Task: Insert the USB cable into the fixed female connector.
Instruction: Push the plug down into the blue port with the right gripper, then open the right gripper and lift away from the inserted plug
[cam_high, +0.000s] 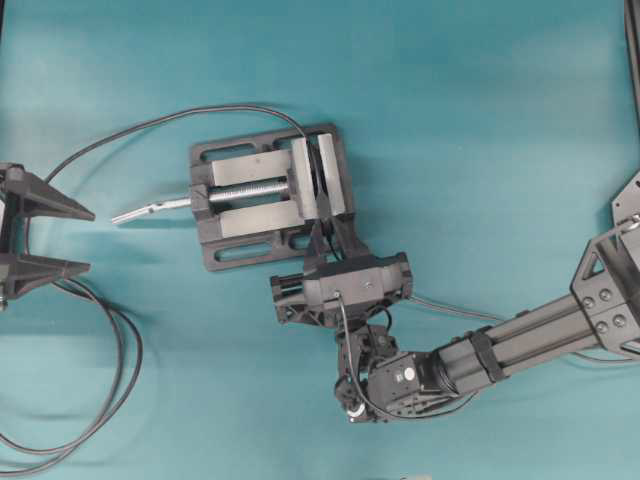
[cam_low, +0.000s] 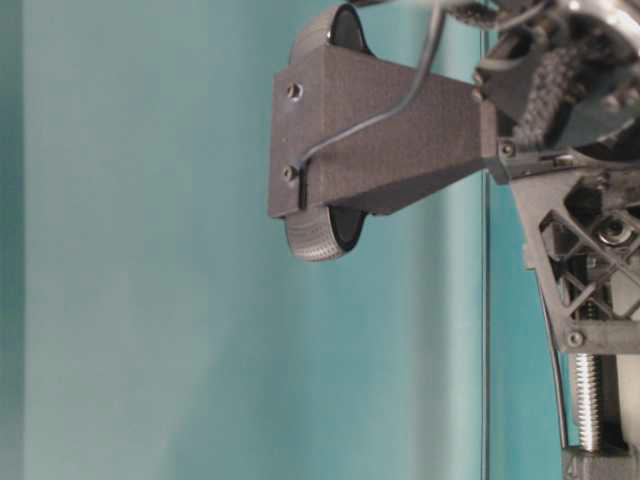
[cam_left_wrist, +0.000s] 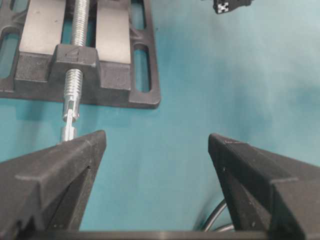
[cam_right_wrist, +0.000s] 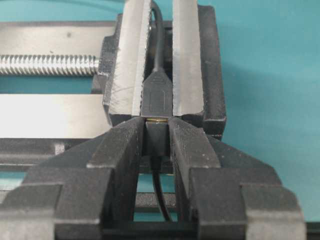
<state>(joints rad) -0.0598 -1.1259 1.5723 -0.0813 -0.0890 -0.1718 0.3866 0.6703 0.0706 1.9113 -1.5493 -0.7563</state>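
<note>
- Right black gripper (cam_right_wrist: 157, 137) clamped on thin dark grey USB cable's black plug (cam_right_wrist: 157, 134), plug tip at small black female connector (cam_right_wrist: 157, 97) held between grey metal vise (cam_right_wrist: 187, 60) jaws.
- Left black gripper (cam_left_wrist: 157, 145) fully spread, holding nothing, near vise's silver screw rod (cam_left_wrist: 70, 112).

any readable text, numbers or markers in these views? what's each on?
"4": cast in relief on the vise end block, above the screw rod, left wrist view.
Black-and-white square marker: on a dark part at the top edge, same view; a pattern, no letters.
Nothing else readable.
</note>
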